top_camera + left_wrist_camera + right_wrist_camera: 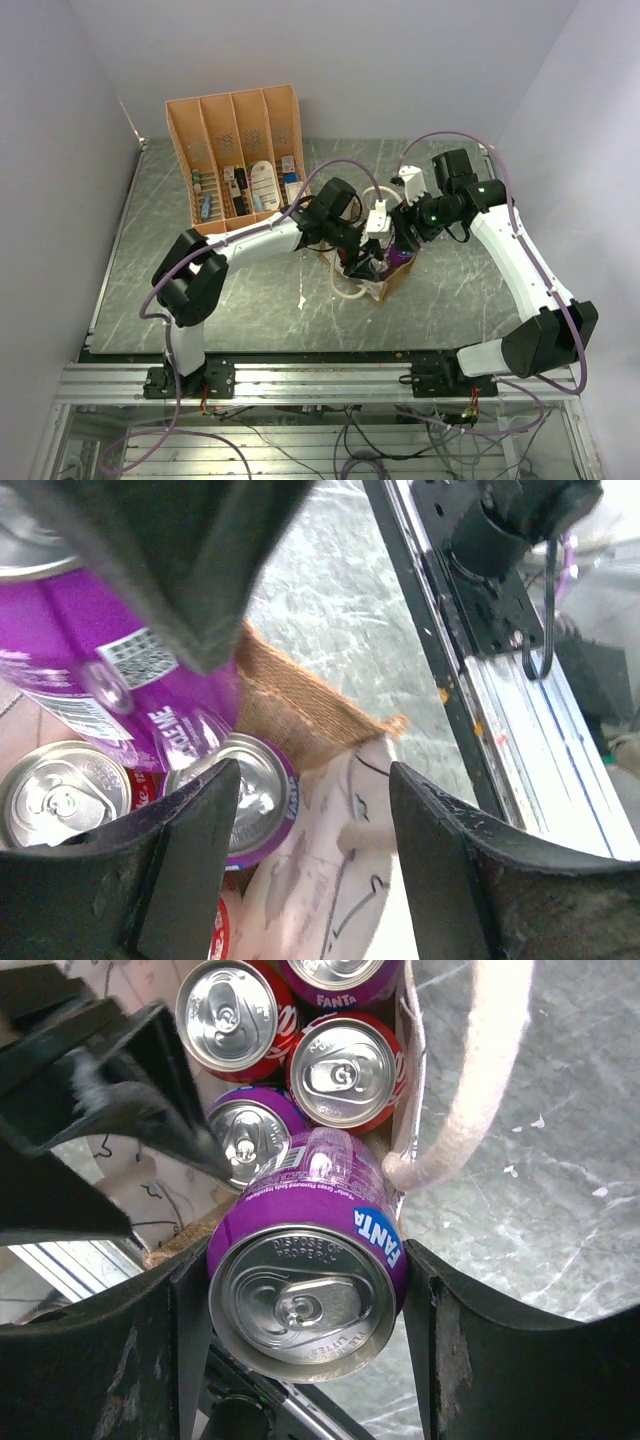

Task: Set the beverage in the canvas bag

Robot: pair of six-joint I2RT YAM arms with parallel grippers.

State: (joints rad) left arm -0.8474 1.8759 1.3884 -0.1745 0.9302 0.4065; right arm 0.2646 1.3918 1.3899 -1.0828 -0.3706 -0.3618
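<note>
Far left at the back stands the orange organiser tray, hard slotted plastic, upright and out of this play. Moving in, the left gripper is down at the canvas bag. Its two black fingers are apart and straddle the near wall, one over the cans inside and the other outside, with the pale speckled panel showing between them. They pinch nothing that I can see; my read is that it steadies the mouth.

The bag sits mid-table: coarse tan weave, a frayed corner, soft sides, and a thick cream handle looping up on its right. Inside, the packed cans stand upright, two red and two purple, smooth painted aluminium with bright silver lids and pull tabs.

Now the right side: the right gripper is clamped on the purple can, a finger pressed to each side of its round body, lid facing the wrist camera. The can hangs at the bag's open edge, just beside the handle and above the packed ones. Its lower end is hidden, so I cannot tell whether it touches them.

By my reckoning the pick-up and carry are done, and lowering into the remaining gap and letting go are left. The space looks tight, and that slick cylinder could snag the floppy rim
</note>
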